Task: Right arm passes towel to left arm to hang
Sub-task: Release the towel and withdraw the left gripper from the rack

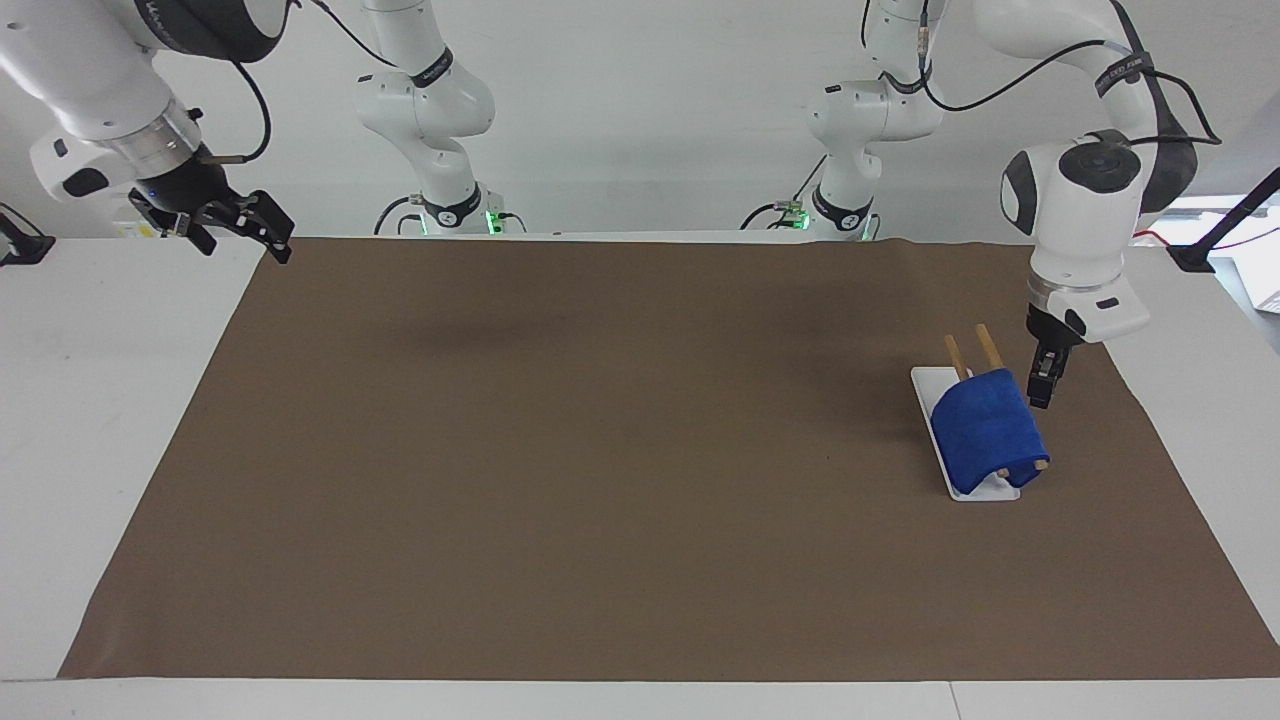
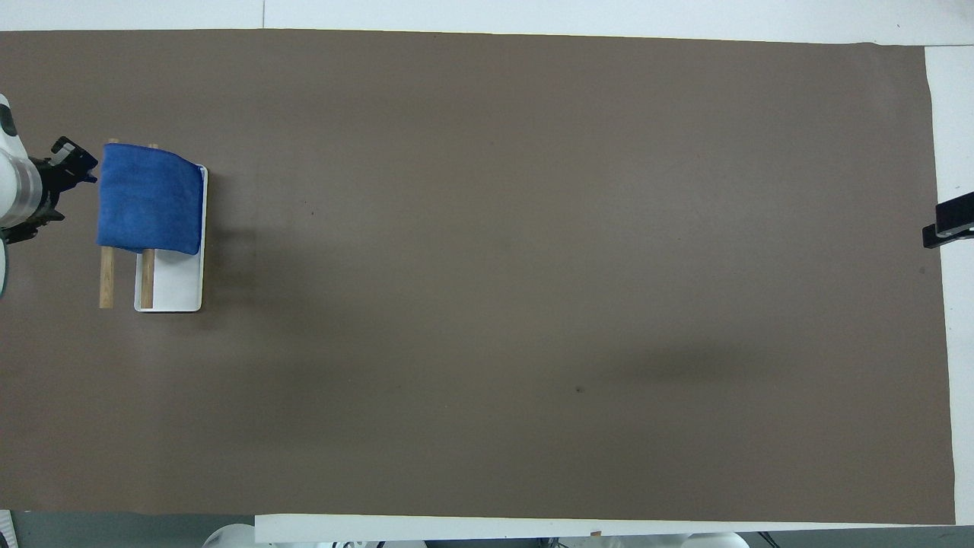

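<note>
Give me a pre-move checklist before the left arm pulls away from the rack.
1. Towel draped over the two wooden bars of the rack: ok.
2. Towel free of the left gripper: ok; the gripper hangs just beside the towel's edge with nothing in it. Whether it still brushes the cloth: cannot tell.
3. Left gripper's finger state: open, fingers apart. Whether they are still moving: cannot tell.
4. Rack's white base flat on the brown mat: ok.
5. Towel spread evenly: cannot tell; it covers the part of the bars farther from the robots, and the nearer ends stay bare.
6. Right gripper out of the way: ok; it waits over the right arm's end of the table, open.
</note>
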Robot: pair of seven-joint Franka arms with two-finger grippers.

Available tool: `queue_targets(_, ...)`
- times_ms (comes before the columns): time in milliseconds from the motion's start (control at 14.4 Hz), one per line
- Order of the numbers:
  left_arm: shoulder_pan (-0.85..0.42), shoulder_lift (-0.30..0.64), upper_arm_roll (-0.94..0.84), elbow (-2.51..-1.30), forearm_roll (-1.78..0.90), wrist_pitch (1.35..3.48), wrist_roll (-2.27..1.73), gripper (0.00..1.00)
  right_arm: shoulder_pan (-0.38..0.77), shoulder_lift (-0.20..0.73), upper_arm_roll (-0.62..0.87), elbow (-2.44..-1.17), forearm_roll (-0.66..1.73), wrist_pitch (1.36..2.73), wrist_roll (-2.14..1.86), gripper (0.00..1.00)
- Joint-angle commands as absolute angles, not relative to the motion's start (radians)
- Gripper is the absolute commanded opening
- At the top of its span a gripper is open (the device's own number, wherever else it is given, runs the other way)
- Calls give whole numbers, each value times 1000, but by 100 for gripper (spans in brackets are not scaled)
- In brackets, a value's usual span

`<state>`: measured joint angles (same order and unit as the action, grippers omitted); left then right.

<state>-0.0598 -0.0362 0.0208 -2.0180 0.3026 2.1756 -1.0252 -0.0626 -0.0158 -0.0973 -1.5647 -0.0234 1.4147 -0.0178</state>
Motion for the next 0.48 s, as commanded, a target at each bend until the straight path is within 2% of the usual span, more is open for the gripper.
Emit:
queue_targets(0, -49, -40, 44, -1924, 191, 2046, -880, 100, -61, -35, -80, -1592, -25, 1424, -20, 100)
queue_targets(415, -43, -28, 43, -1657, 5, 1627, -460, 100, -64, -37, -81, -1594, -25, 1417, -23, 100)
